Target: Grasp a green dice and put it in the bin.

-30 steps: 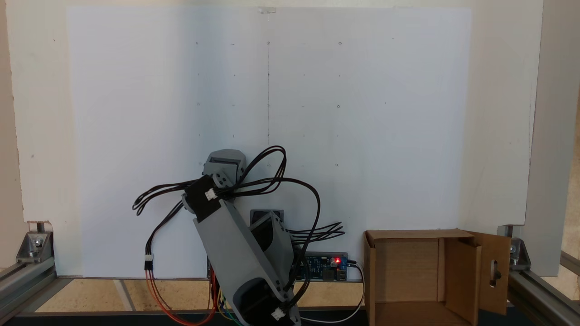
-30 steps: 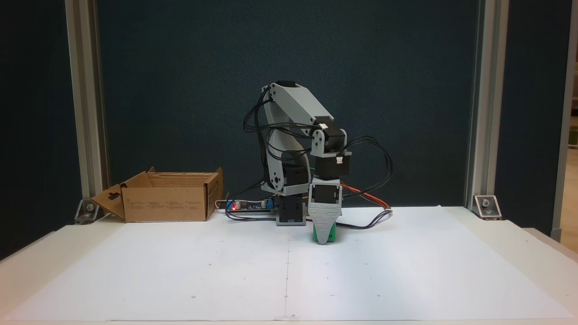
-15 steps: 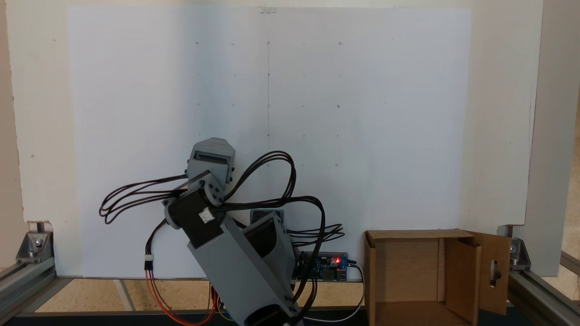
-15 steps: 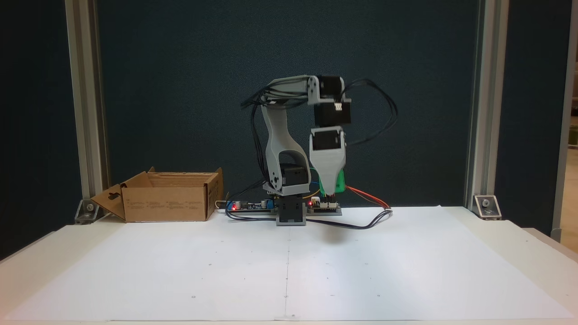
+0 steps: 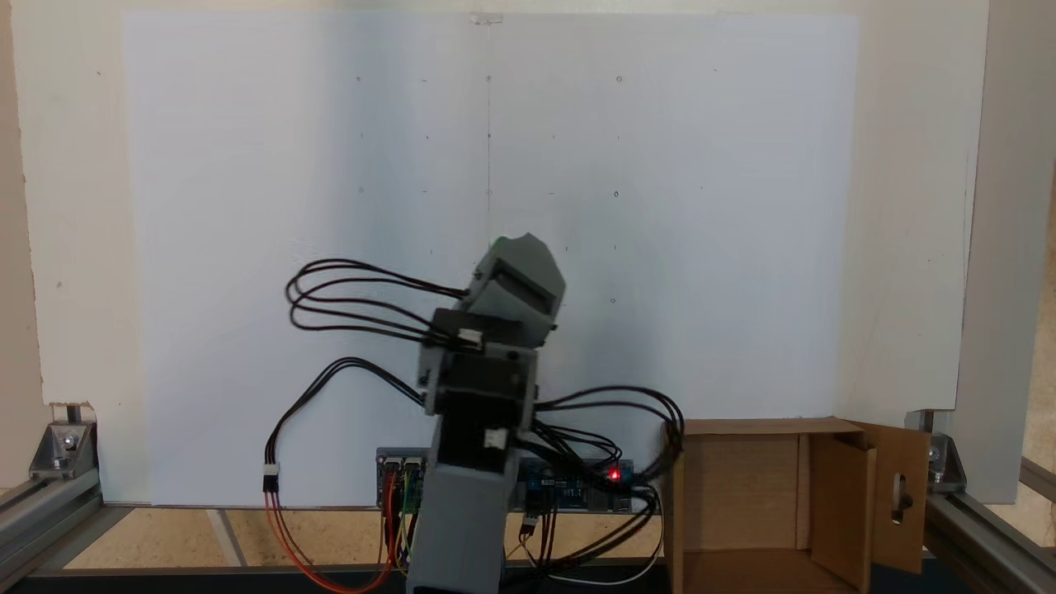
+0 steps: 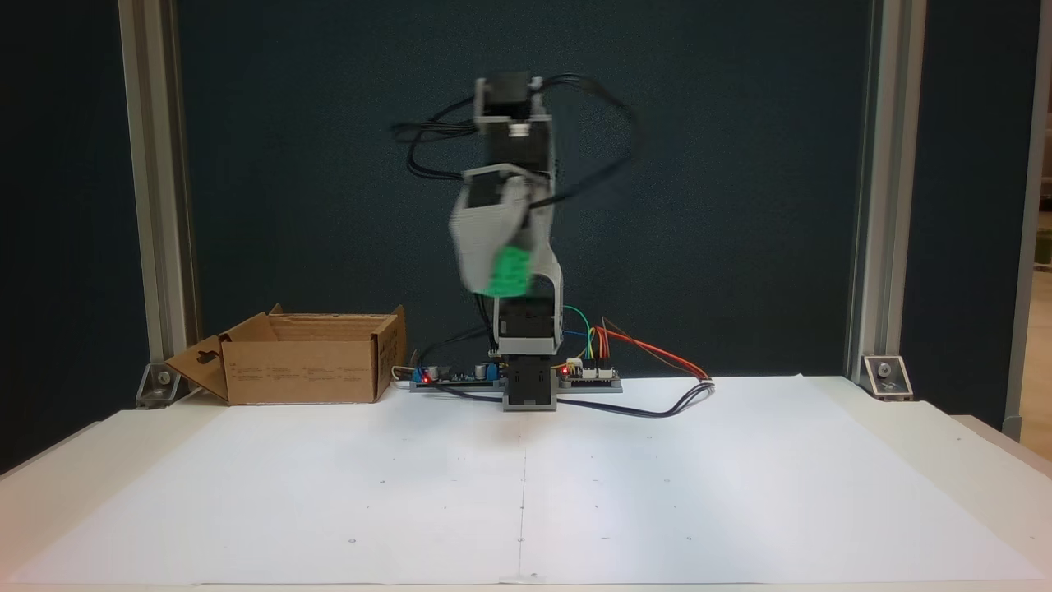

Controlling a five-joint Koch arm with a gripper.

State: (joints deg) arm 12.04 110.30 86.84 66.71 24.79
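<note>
From my seat, the bin (image 6: 304, 358) sits far right on the surface (image 6: 740, 493), and to its left my blurred pincer (image 6: 501, 279) hangs high over the base, clamped on the green dice (image 6: 509, 273).

Even bright light; arm (image 6: 501, 238) motion-blurred.

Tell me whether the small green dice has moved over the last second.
Yes. The small bright green dice, held in the grey gripper, went from the white paper up and left in this fixed view, toward the brown cardboard box, well above the arm's base.
</note>
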